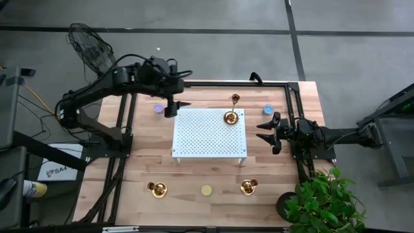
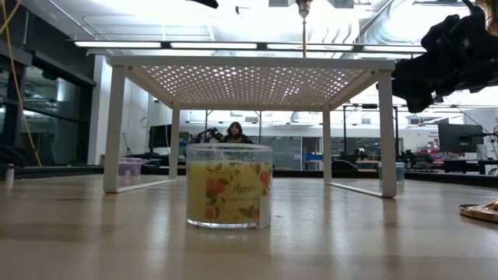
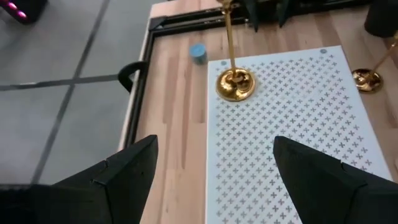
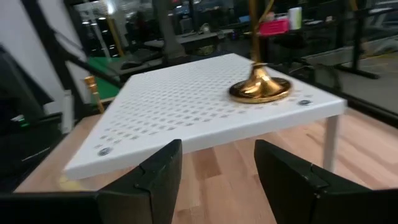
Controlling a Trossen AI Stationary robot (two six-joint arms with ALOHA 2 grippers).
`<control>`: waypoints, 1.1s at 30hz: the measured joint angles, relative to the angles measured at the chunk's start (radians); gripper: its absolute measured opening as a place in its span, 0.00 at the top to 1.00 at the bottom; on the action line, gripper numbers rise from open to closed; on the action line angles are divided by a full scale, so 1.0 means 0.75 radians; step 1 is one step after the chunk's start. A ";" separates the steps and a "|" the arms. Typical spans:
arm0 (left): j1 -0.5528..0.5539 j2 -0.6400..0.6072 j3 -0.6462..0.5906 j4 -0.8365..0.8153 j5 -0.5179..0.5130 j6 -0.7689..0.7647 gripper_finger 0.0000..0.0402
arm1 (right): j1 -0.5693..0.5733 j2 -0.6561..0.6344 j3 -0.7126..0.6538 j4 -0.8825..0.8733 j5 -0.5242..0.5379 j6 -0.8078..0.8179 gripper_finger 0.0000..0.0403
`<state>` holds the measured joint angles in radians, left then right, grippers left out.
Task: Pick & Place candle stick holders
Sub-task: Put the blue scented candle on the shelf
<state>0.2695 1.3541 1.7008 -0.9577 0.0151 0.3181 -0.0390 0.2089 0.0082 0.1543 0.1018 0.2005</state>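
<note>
A gold candle stick holder (image 1: 231, 116) stands upright by its round base on the far right corner of a white perforated rack (image 1: 207, 139). It also shows in the left wrist view (image 3: 235, 84) and the right wrist view (image 4: 260, 89). Two more holders stand on the wooden table near its front edge, one to the left (image 1: 157, 188) and one to the right (image 1: 249, 186). My left gripper (image 1: 177, 105) is open and empty at the rack's far left corner (image 3: 214, 168). My right gripper (image 1: 262, 133) is open and empty just right of the rack (image 4: 217, 174).
A yellow candle jar (image 2: 229, 185) stands at the front middle (image 1: 206, 190). A purple candle (image 1: 158, 108) and a blue candle (image 1: 268, 109) stand at the far side. A black frame (image 1: 294, 97) edges the table. A potted plant (image 1: 320, 200) stands at the near right corner.
</note>
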 joint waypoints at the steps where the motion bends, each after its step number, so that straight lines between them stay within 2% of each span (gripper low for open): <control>1: 0.000 -0.012 0.000 -0.006 -0.004 0.006 0.22 | 0.000 0.000 0.000 0.000 0.025 0.000 0.51; 5: 0.040 -0.049 0.000 -0.037 0.025 0.024 0.22 | 0.000 0.000 0.000 0.000 0.107 0.000 0.51; 10: 0.171 -0.071 0.000 -0.064 0.197 0.020 0.22 | 0.000 0.000 0.000 0.000 0.164 0.000 0.51; 15: 0.290 -0.075 0.000 -0.065 0.366 -0.082 0.22 | 0.000 0.000 0.000 0.011 0.244 0.113 0.51; 18: 0.320 -0.075 0.000 -0.065 0.420 -0.169 0.22 | 0.000 0.001 0.000 0.030 0.311 0.100 0.51; 20: 0.322 -0.075 0.000 -0.064 0.415 -0.217 0.22 | 0.000 0.000 0.000 0.060 0.390 0.076 0.51; 25: 0.321 -0.075 -0.001 -0.029 0.369 -0.290 0.22 | -0.004 0.000 0.001 0.173 0.471 0.233 0.51; 29: 0.321 -0.074 -0.001 -0.029 0.303 -0.341 0.22 | -0.026 0.011 0.023 0.161 0.648 0.348 0.51; 33: 0.321 -0.074 -0.001 -0.029 0.279 -0.377 0.22 | -0.070 0.019 0.099 0.127 0.709 0.281 0.51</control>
<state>0.5106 1.2984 1.7003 -0.9793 0.2241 0.0357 -0.0915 0.2230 0.0827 0.2495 0.6338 0.4116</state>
